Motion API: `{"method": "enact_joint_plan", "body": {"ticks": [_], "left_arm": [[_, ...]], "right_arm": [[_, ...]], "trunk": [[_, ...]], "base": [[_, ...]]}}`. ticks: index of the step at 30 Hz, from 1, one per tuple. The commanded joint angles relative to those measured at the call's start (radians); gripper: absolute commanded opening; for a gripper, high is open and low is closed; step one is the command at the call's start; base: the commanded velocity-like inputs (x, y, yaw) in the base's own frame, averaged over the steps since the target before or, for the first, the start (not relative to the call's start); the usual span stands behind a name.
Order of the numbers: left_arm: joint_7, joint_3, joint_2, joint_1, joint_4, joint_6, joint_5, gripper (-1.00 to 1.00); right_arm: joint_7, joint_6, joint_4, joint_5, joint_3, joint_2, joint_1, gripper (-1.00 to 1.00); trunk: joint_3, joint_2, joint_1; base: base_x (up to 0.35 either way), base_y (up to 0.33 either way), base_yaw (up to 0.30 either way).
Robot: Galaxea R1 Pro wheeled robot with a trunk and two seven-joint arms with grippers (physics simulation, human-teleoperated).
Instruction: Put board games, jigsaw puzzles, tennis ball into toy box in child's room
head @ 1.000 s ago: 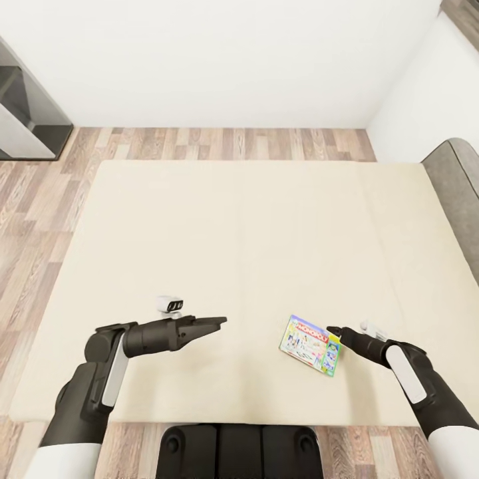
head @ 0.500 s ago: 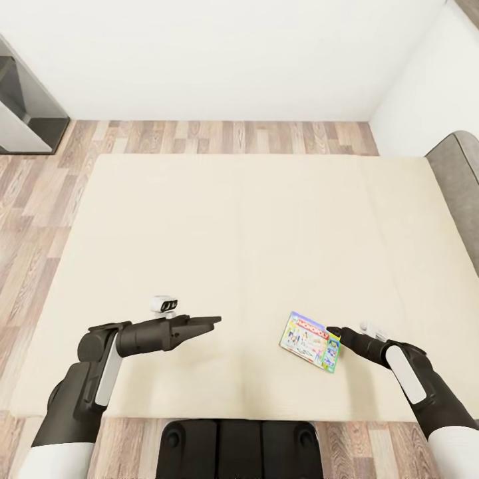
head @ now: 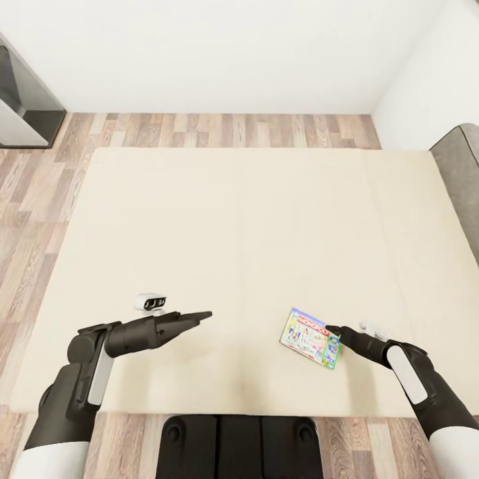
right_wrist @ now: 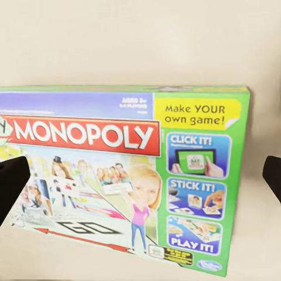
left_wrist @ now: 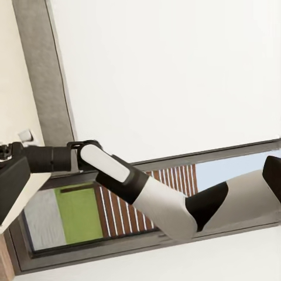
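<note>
A Monopoly game box (head: 310, 338) lies flat on the beige bed (head: 253, 219), near the mattress's front edge and toward its right side, turned slightly askew to that edge. The right gripper (head: 334, 330) sits at the box's right-hand edge, its tip just touching or just beside the green side of the cover; in the right wrist view the game fills the space ahead, and the two dark fingers (right_wrist: 12, 181) stand wide apart, one at each side, with nothing pinched between them. The left gripper (head: 199, 315) hovers over bare mattress well to the left of the game, its jaws wide apart and empty. Most of the mattress lies open beyond both arms. Wood floor (head: 40, 193) borders the bed's left and far edges, and a grey headboard (head: 462, 179) runs along its right edge.
</note>
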Motion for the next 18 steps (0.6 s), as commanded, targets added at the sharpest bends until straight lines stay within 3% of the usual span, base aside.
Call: {"method": "enact_joint_plan", "body": {"ticks": [1, 18], "left_arm": [[-0.004, 0.003, 0.001, 0.000, 0.000, 0.011, -0.001, 1.00], [-0.004, 0.013, 0.004, 0.000, 0.000, 0.009, -0.001, 1.00]], "right_arm": [[0.009, 0.006, 0.000, 0.003, -0.002, 0.000, 0.000, 1.00], [0.025, 0.005, 0.000, 0.003, -0.002, -0.002, -0.001, 1.00]], "trunk": [[-0.003, -0.002, 0.000], [-0.030, -0.002, 0.000]], "base": [[0.000, 0.000, 0.000], [0.000, 0.000, 0.000]]}}
